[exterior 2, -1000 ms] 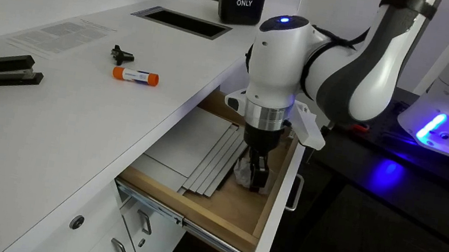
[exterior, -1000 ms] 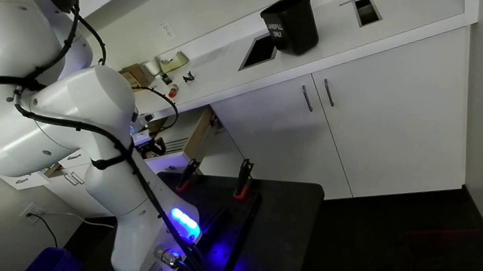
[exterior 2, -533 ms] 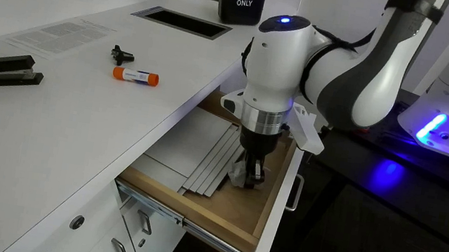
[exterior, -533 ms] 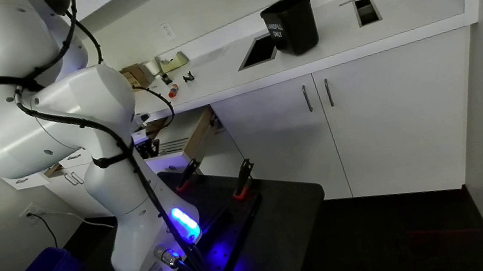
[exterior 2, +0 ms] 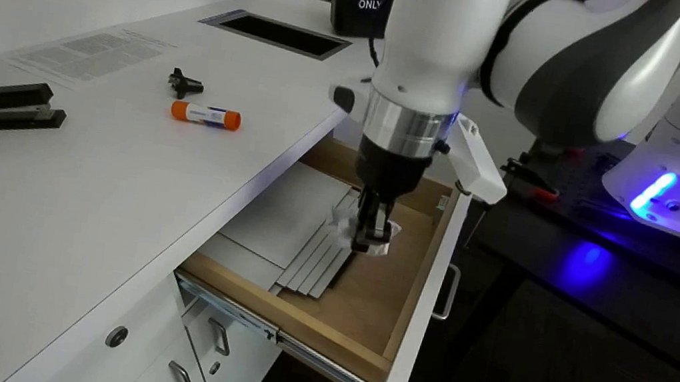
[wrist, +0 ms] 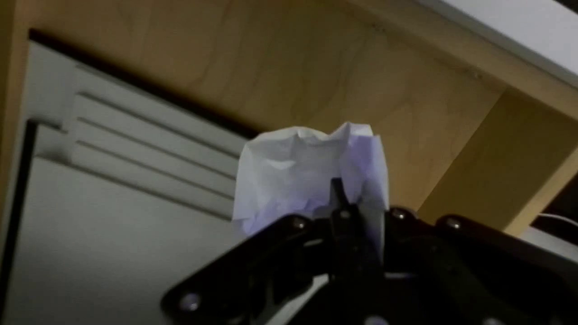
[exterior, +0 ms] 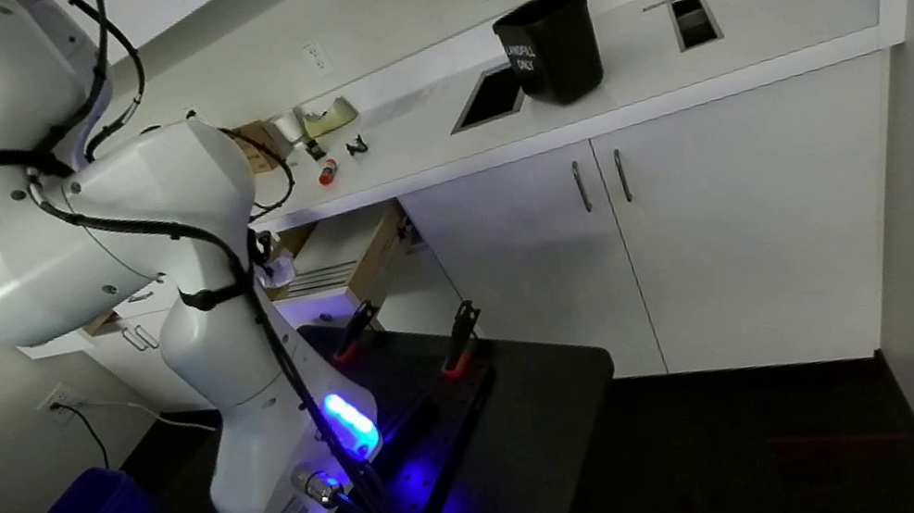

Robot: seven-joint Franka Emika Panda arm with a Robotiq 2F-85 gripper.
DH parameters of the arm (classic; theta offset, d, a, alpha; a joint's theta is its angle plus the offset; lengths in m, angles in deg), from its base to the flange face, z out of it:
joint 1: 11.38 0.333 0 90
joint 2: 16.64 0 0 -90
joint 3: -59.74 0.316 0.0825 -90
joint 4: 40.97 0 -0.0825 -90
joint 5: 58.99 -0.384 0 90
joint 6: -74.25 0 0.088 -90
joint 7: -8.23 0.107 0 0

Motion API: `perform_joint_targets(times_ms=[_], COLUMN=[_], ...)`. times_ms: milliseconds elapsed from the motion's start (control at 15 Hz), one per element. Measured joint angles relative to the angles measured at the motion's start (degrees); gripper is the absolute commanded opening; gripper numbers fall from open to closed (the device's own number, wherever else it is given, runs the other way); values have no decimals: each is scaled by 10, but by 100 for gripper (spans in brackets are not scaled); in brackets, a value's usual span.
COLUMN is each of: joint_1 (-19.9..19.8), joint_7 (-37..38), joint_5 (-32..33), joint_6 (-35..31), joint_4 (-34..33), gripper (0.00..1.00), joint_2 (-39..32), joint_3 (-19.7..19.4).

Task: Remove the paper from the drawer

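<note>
Getting the paper (wrist: 293, 171) out calls for a firm pinch and a straight, slow rise before any sideways swing; wrist view has jaws clamped on it, crumpled bulk poking past the tips. In an exterior view it sticks out both sides of the gripper (exterior 2: 370, 243), over the drawer (exterior 2: 364, 302); in an exterior view the arm (exterior: 153, 183) partly covers both.

Free way up from the drawer (exterior 2: 362, 312); counter (exterior 2: 164, 192) bars one side, drawer front (exterior 2: 399, 378) the opposite
</note>
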Motion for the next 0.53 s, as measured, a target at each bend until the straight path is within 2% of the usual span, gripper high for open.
perform_joint_targets(times_ms=[133, 267, 400, 467, 533], joint_1=[29, 32, 19, 5, -10], joint_7=[54, 96, 108, 103, 90], joint_5=[56, 108, 128, 125, 112], joint_6=[40, 85, 124, 141, 160], joint_4=[-1, -2, -2, -1, -1], gripper=[2, 2, 2, 9, 9], joint_2=[47, 89, 125, 139, 150], joint_3=[-40, -54, -42, -22, 1])
